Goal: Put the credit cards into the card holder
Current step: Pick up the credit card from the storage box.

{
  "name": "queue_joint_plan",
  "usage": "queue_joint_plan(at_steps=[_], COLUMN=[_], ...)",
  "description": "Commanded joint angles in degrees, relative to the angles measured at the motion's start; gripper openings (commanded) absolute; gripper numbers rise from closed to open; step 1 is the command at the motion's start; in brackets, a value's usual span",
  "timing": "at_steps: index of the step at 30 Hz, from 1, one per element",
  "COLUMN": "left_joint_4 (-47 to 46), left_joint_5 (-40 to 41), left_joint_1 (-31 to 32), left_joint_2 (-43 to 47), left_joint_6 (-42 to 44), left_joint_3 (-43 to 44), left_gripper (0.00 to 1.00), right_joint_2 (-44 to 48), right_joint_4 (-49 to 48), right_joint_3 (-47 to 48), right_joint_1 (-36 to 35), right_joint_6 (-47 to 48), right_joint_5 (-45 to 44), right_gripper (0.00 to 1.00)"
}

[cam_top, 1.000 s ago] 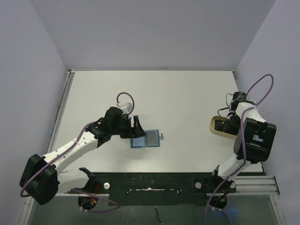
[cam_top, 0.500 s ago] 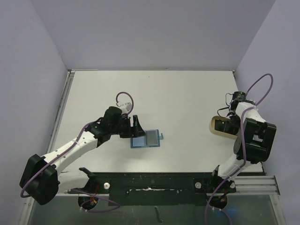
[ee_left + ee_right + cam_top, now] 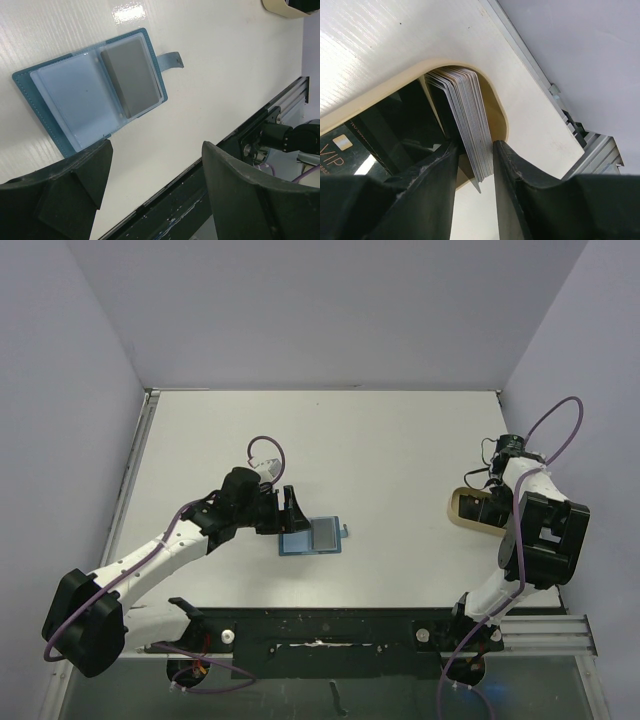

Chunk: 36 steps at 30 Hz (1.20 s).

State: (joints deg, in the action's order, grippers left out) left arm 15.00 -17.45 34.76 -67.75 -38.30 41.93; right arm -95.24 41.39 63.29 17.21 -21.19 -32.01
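Note:
The card holder (image 3: 312, 537) lies open and flat on the white table, teal outside and light blue inside (image 3: 85, 95). A grey card (image 3: 131, 77) sits on its right half, and the snap tab (image 3: 170, 59) sticks out to the right. My left gripper (image 3: 291, 510) hovers just left of the holder. It stands open (image 3: 156, 150) with nothing between its fingers. At the far right, my right gripper (image 3: 490, 508) reaches into a beige tray (image 3: 460, 508). There it is shut (image 3: 475, 146) on an upright stack of credit cards (image 3: 462, 105), one finger on each face.
The tray's rim (image 3: 520, 117) curves round the stack, and a black card marked VIP (image 3: 340, 145) lies inside it. A black rail (image 3: 330, 625) runs along the table's near edge. Purple walls close in the left, back and right sides.

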Motion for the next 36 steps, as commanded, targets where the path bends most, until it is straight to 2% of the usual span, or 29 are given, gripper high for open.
queue_joint_plan(at_steps=[1, 5, 10, 14, 20, 23, 29, 36], left_joint_4=[-2.7, -2.79, -2.79, -2.7, -2.71, -2.66, -2.79, -2.79], left_joint_5=[-1.16, -1.27, -1.26, -1.23, -1.27, -1.35, -1.38, -1.44], left_joint_1=[-0.24, -0.23, -0.25, -0.23, -0.23, -0.28, -0.22, -0.25], left_joint_2=[0.06, 0.21, 0.24, 0.31, 0.42, 0.5, 0.42, 0.33], left_joint_6=[0.86, 0.8, 0.88, 0.87, 0.84, 0.78, 0.78, 0.82], left_joint_3=[1.13, 1.05, 1.22, 1.31, 1.18, 1.16, 1.23, 1.22], left_gripper=[0.71, 0.71, 0.71, 0.71, 0.71, 0.71, 0.71, 0.71], right_joint_2=[1.86, 1.99, 2.15, 1.93, 1.72, 1.73, 1.73, 1.75], right_joint_4=[-1.5, -1.59, -1.32, -1.17, -1.16, -1.25, -1.09, -1.26], right_joint_3=[1.91, 1.93, 2.1, 2.37, 2.37, 2.28, 2.41, 2.46], right_joint_1=[0.43, 0.4, 0.39, 0.44, 0.43, 0.37, 0.36, 0.28], right_joint_6=[0.43, 0.62, 0.62, 0.6, 0.71, 0.79, 0.8, 1.06], right_joint_5=[-2.02, -1.74, -1.87, -2.05, -1.88, -1.86, -2.0, -1.94], right_gripper=[0.29, 0.22, 0.22, 0.32, 0.31, 0.36, 0.41, 0.3])
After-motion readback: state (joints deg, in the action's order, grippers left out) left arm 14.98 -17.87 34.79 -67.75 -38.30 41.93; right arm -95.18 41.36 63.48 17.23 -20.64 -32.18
